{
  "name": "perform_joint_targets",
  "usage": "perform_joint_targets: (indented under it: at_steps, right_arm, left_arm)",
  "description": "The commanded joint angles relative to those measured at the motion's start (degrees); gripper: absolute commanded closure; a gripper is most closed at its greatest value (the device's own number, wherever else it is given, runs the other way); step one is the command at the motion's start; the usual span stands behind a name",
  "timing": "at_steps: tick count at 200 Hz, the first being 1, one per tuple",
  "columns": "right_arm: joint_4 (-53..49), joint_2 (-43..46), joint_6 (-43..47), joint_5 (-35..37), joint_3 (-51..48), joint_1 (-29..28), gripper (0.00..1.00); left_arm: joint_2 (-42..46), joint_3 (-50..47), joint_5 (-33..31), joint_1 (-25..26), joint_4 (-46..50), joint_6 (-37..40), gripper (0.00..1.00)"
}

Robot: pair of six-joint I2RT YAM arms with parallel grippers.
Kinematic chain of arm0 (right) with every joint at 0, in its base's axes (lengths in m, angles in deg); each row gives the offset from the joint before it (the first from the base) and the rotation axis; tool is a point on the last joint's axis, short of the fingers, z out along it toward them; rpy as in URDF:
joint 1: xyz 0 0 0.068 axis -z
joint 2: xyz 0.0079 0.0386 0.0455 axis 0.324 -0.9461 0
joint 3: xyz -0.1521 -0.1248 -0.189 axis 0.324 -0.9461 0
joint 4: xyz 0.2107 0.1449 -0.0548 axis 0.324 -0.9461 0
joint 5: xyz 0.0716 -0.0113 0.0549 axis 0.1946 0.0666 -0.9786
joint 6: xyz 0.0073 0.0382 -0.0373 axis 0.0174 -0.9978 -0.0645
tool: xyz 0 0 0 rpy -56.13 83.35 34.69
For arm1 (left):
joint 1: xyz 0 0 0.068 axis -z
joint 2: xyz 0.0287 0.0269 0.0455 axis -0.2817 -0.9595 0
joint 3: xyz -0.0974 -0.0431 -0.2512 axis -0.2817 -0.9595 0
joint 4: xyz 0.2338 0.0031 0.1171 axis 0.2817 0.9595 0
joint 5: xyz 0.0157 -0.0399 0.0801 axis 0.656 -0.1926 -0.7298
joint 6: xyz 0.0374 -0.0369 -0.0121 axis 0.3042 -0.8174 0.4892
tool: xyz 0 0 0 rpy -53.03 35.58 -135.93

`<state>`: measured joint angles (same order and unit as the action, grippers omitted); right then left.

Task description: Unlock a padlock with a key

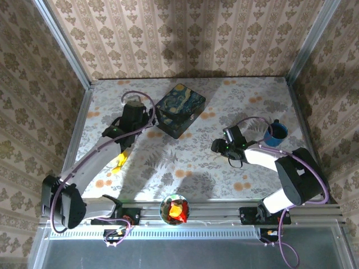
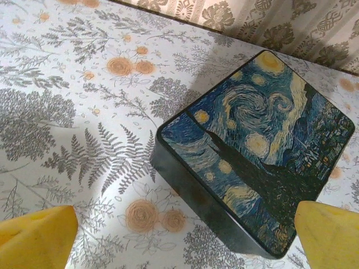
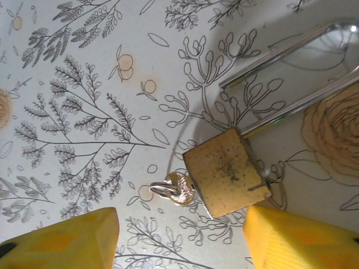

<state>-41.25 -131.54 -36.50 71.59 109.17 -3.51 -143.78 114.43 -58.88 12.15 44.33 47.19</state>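
Right gripper [image 3: 179, 232] is hovering, fingers apart, by the brass padlock [image 3: 227, 171], key [image 3: 178, 189] touching its body; left gripper [image 2: 182, 238] is gaping above the starry-night box [image 2: 263, 145].

open bench [image 1: 185, 162] across the middle, painted box [image 1: 180, 110] blocking far centre, blue cup [image 1: 276, 133] far right, bowl [image 1: 175, 209] at near edge

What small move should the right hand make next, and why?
Probably lift the right hand straight up and clear. Its fingers stand apart, and the padlock lies on the table just beyond them, not clamped. The key sits in the brass body, and one leg of the shackle appears to end outside it, so the lock looks open.
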Motion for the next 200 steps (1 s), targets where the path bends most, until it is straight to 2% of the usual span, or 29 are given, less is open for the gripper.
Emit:
perform_joint_targets:
  at_steps: [1,19,36,52,76,79,81,83,87,104,140,174,200]
  right_arm:
    - [-12.1,3.5,4.6,7.6,2.9,1.1,0.35]
    - [-17.8,7.8,8.7,10.5,7.6,1.8,0.33]
    - [-20.2,8.4,13.3,10.8,12.4,3.3,0.32]
    - [-19.3,6.5,18.1,7.4,17.9,4.8,0.32]
    - [-15.6,-3.4,24.3,0.4,28.2,5.6,0.32]
    - [-15.3,-4.9,24.9,-0.6,29.6,5.7,0.28]
    - [-15.0,-5.9,25.1,-1.3,30.7,5.7,0.17]
    - [-14.9,-6.8,25.4,-1.7,31.9,5.7,0.11]
    - [-14.7,-9.0,26.0,-2.8,34.0,5.8,0.09]
    - [-14.9,-17.8,27.2,-7.2,44.0,5.8,0.13]
    - [-14.0,-32.5,26.8,-12.9,59.8,5.8,0.13]
    - [-15.4,-41.8,26.8,-16.5,69.2,5.8,0.13]
    - [-15.3,-44.4,25.4,-20.5,70.5,5.6,0.25]
  left_arm:
    - [1.8,-2.1,3.4,-3.2,4.0,-3.4,0.00]
    - [2.0,-3.7,6.3,-6.4,2.7,-4.3,0.00]
    - [1.3,-4.1,9.0,-7.9,1.3,-4.8,0.00]
    - [0.0,-3.9,10.9,-8.5,-0.2,-5.5,0.00]
    - [-2.8,-3.8,13.1,-8.9,-3.1,-7.0,0.00]
    - [-3.2,-3.7,13.3,-8.8,-3.5,-7.2,0.00]
    - [-3.5,-3.7,13.6,-8.9,-3.7,-7.3,0.00]
    - [-3.7,-3.7,13.7,-8.9,-3.9,-7.4,0.00]
    - [-4.3,-3.7,13.9,-8.9,-4.3,-7.6,0.00]
    - [-6.6,-3.7,14.4,-8.9,-6.3,-8.2,0.00]
    - [-11.5,-2.5,16.5,-9.0,-9.7,-8.2,0.07]
    - [-16.7,-0.2,19.7,-9.0,-12.1,-7.9,0.13]
    - [-21.2,1.9,22.4,-8.9,-14.7,-8.1,0.21]
